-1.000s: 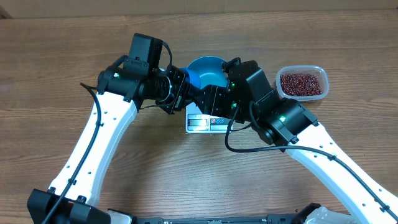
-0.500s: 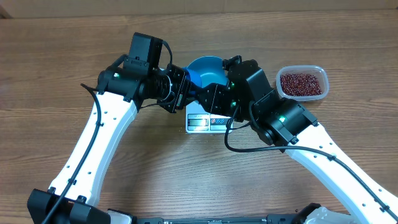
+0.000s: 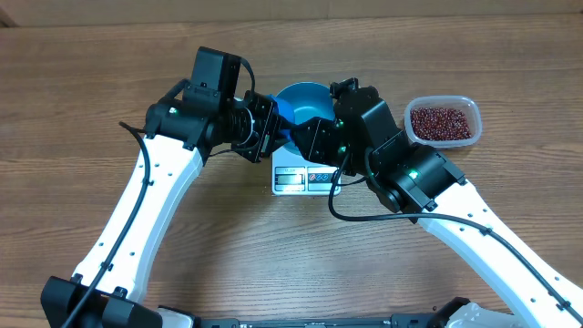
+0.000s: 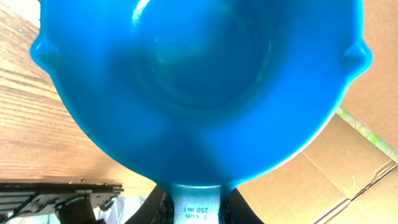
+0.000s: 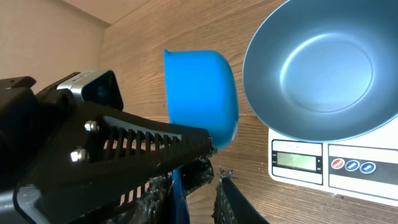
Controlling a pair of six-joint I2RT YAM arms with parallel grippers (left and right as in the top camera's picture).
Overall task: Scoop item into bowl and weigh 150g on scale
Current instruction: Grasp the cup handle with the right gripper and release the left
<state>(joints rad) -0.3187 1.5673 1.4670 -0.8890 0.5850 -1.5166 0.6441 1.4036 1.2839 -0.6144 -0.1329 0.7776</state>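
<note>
left pincer (image 4: pixel 194 208) pinching scoop (image 4: pixel 199 81) by handle; handle runs toward right pincer (image 5: pixel 194 200), its grip cannot tell; beans (image 3: pixel 441 121) lie off scoop's right, nearer right pincer.

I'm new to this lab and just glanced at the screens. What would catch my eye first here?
A big blue scoop fills the left wrist view, its handle pinched in the left hand. In the middle of the overhead view sits a grey-blue bowl, empty, on a white scale. To its right stands a clear tub of dark red beans.
</note>
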